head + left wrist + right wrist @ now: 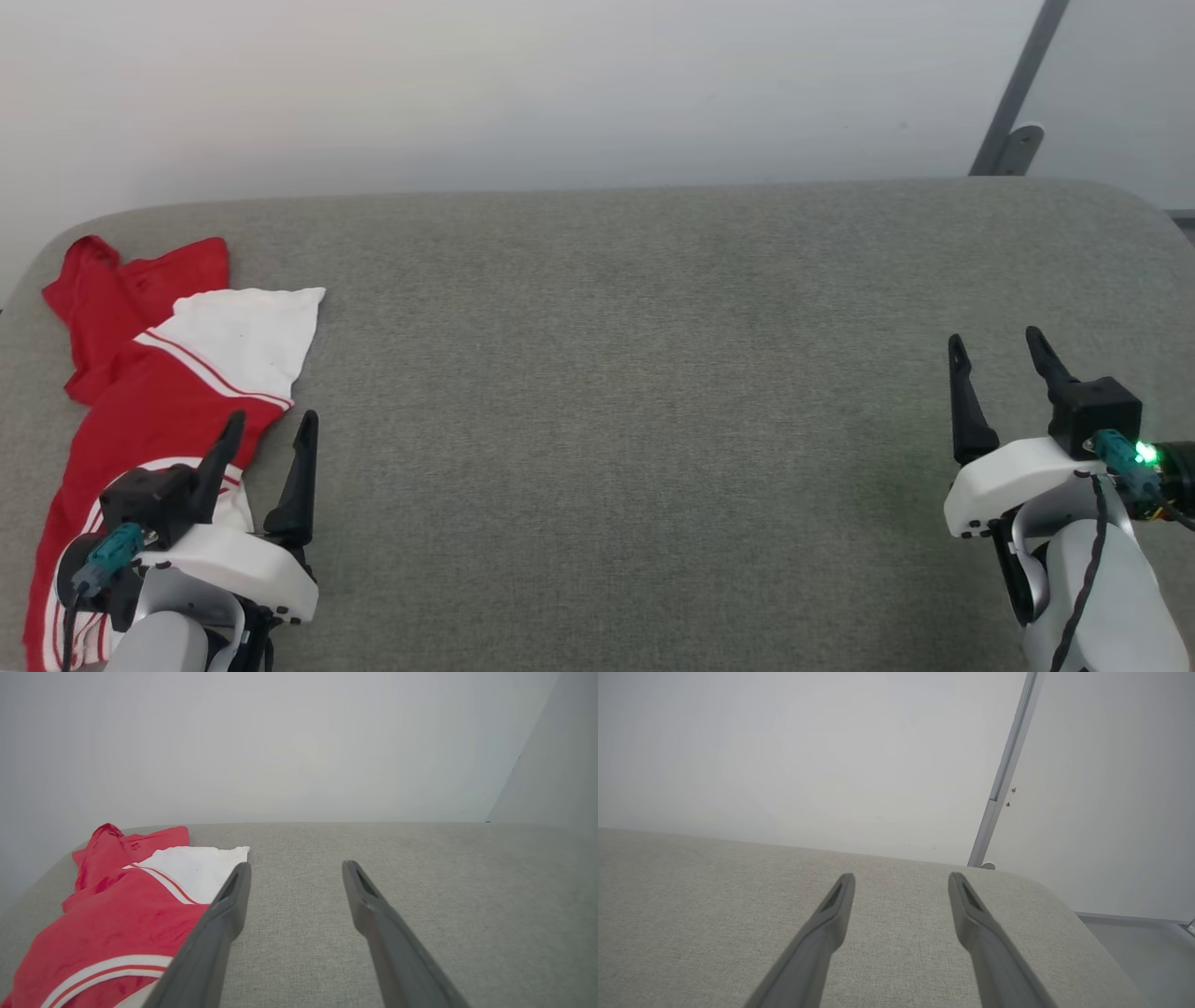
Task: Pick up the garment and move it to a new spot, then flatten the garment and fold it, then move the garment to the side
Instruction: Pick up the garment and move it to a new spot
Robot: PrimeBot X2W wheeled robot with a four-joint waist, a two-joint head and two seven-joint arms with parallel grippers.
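At the head view's left edge, the garment lies rumpled on the grey bench beside the left end effector, fingers apart, pointing up-frame. Right wrist view brings a metal post instead; right end effector likewise apart, empty.

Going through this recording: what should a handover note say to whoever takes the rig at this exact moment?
Left gripper: open, holding nothing, at the garment's right edge.
Right gripper: open, holding nothing, over bare surface at the far right.
Garment: rumpled at the left end of the gray padded table, with a white sleeve showing on top.
Done: nothing evident; the garment is neither flat nor neatly folded.
Left: pick it up, move it to a new spot, flatten, fold, then set it aside.
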